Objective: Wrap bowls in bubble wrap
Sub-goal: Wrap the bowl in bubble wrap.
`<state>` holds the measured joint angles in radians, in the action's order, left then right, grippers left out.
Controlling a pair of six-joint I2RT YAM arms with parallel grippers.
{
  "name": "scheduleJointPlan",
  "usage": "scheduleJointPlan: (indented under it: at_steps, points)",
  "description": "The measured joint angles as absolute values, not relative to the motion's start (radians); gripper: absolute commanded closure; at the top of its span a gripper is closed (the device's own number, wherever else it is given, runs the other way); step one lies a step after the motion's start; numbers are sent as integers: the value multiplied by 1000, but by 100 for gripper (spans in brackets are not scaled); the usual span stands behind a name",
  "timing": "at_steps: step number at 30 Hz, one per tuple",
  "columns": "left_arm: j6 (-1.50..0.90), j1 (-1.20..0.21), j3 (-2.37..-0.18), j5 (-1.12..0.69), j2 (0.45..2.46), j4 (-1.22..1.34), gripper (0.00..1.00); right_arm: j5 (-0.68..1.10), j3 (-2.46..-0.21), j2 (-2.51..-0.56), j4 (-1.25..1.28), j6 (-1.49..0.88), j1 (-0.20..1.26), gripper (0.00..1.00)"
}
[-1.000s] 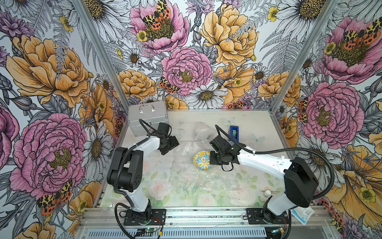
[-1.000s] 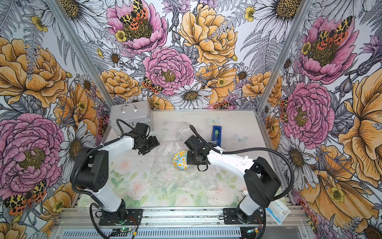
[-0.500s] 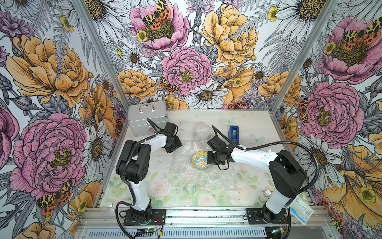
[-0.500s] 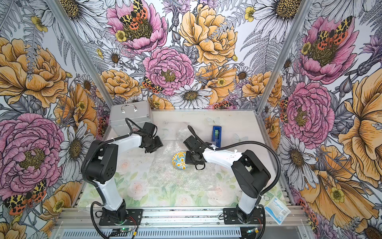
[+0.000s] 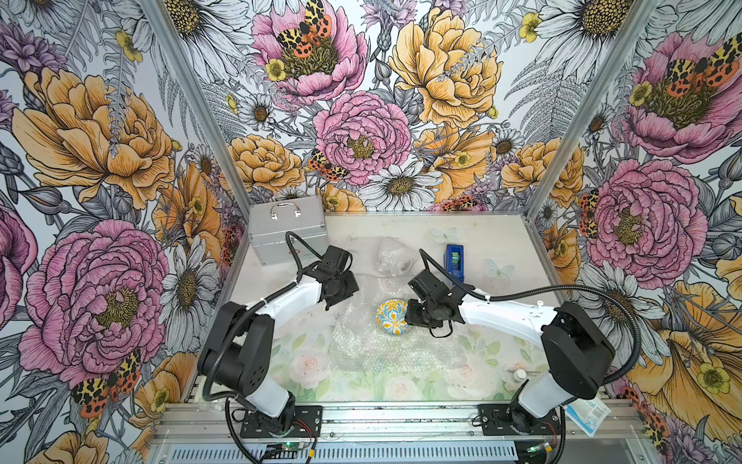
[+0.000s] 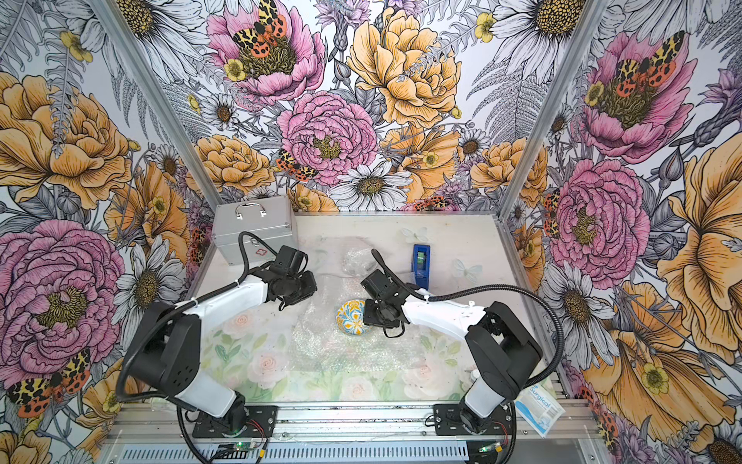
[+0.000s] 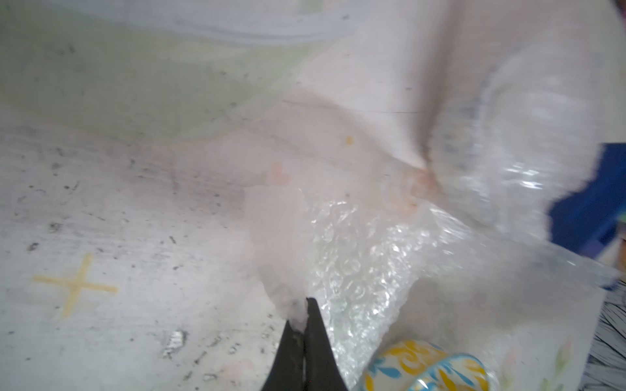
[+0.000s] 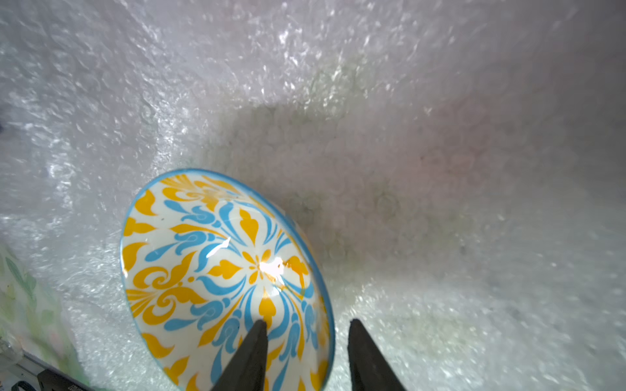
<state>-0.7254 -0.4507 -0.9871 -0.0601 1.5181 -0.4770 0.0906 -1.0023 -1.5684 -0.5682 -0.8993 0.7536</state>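
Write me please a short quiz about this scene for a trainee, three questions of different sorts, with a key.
1. True or false: the left arm's jaws are shut on an edge of the bubble wrap.
2. What lies directly under the bowl? A the silver case; B the bubble wrap; C the blue tape dispenser.
3. Fill in: the right arm's jaws stand ___, one finger inside the bowl's rim and one outside.

Key: 1 true; 2 B; 3 open.
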Motion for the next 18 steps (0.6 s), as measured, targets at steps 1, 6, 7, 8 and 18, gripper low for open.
scheduleJointPlan:
  at_steps: [1,6,7,8,18]
  points:
    - [-717,-480,-981,-60,1477,-455,93,83,-1005,-1547,-580,-899,754,51]
    - [-670,-628,-909,-68,1319,-319,92,57,-1080,-1451,-621,-934,754,40]
    - [-661,-644,-896,-73,1309,-299,92,54,-1100,-1447,-621,-943,754,38]
    - [-652,-657,-884,-80,1308,-281,92,50,-1126,-1446,-620,-954,754,37]
    - [-530,-836,-883,-98,1365,-232,94,22,-1254,-1503,-616,-1051,760,33]
